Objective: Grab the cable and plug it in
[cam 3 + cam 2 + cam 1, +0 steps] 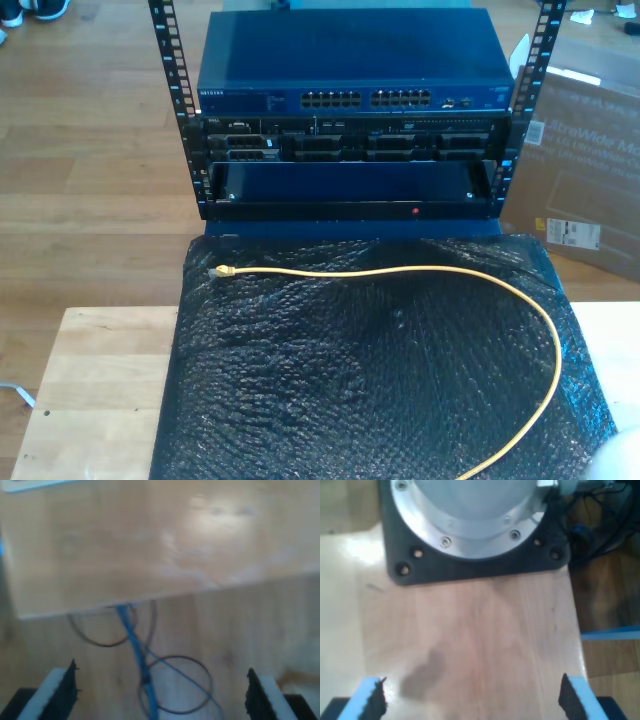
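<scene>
In the first wrist view, my first pincer (472,700) is released, its two black ribbed pads (568,697) wide apart over bare wooden worktop (470,640). Beyond it sits a round metal arm base (470,515) bolted on a black plate (485,570); the upper part of the base is cut off, and dark wires (600,525) past the worktop's edge are too blurred to tell apart.

In the second wrist view, my second pincer (160,692) is likewise released, with nothing between its pads (64,690). It looks past an edge of the worktop (150,550) to the floor (250,630), where a blue cable (135,645) and thin dark loops (175,680) lie, all soft and out of focus.

In the exterior view, the cable (400,270) lies on a black bubble-wrap sheet (350,380) covering the worktop (90,380). Its plug (222,271) sits near the sheet's far corner at the exterior view's left, pointing toward that left side. From there the long run goes across, roughly parallel to the sheet's far edge, then bends near the exterior view's right edge and curves back toward the near edge, where it is cut off. Behind the sheet stands a rack (350,190) with a blue network switch (350,70); its ports (365,99) are too small to make out singly.
</scene>
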Robot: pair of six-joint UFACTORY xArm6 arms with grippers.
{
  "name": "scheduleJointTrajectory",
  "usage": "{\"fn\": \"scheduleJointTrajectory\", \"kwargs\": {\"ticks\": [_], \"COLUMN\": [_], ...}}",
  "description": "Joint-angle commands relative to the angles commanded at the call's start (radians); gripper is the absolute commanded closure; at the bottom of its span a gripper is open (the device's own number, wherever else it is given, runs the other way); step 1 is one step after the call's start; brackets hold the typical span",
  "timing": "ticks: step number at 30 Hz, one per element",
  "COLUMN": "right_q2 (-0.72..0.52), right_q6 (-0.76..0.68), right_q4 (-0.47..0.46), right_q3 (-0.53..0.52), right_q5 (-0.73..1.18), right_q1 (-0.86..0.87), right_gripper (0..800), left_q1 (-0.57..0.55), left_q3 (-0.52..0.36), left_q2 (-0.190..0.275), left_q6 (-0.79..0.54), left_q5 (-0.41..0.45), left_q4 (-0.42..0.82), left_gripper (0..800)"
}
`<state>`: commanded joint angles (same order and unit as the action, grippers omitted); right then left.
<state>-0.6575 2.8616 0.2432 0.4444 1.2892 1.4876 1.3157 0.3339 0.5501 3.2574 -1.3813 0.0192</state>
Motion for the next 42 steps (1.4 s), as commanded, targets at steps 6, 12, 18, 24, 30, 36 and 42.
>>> {"fn": "scheduleJointTrajectory", "kwargs": {"ticks": [6,12,18,24,30,36,42], "right_q2": [0.049,0.095,0.141,0.173,0.173,0.173,0.184], "right_q6": [-0.132,-0.319,-0.491,-0.615,-0.756,-0.881,-0.941], "right_q4": [0.069,0.074,0.075,0.144,0.253,0.279,0.387], "right_q3": [0.141,0.227,0.310,0.390,0.457,0.499,0.525], "right_q5": [0.152,0.173,0.212,0.278,0.342,0.344,0.341], "right_q1": [-0.018,-0.157,-0.292,-0.425,-0.522,-0.658,-0.735], "right_gripper": [6,4,6,4,4,6,8], "left_q1": [-0.084,-0.216,-0.374,-0.482,-0.554,-0.575,-0.572], "left_q3": [0.072,0.153,0.199,0.203,0.203,0.203,0.193], "left_q2": [0.000,-0.002,-0.002,-0.009,-0.011,-0.023,-0.080], "left_q6": [0.080,0.255,0.459,0.661,0.767,0.776,0.772], "left_q5": [-0.107,-0.161,-0.213,-0.215,-0.207,-0.199,-0.206], "left_q4": [-0.054,-0.135,-0.209,-0.285,-0.328,-0.358,-0.397], "left_gripper": [0,0,0,0,0,0,0]}}
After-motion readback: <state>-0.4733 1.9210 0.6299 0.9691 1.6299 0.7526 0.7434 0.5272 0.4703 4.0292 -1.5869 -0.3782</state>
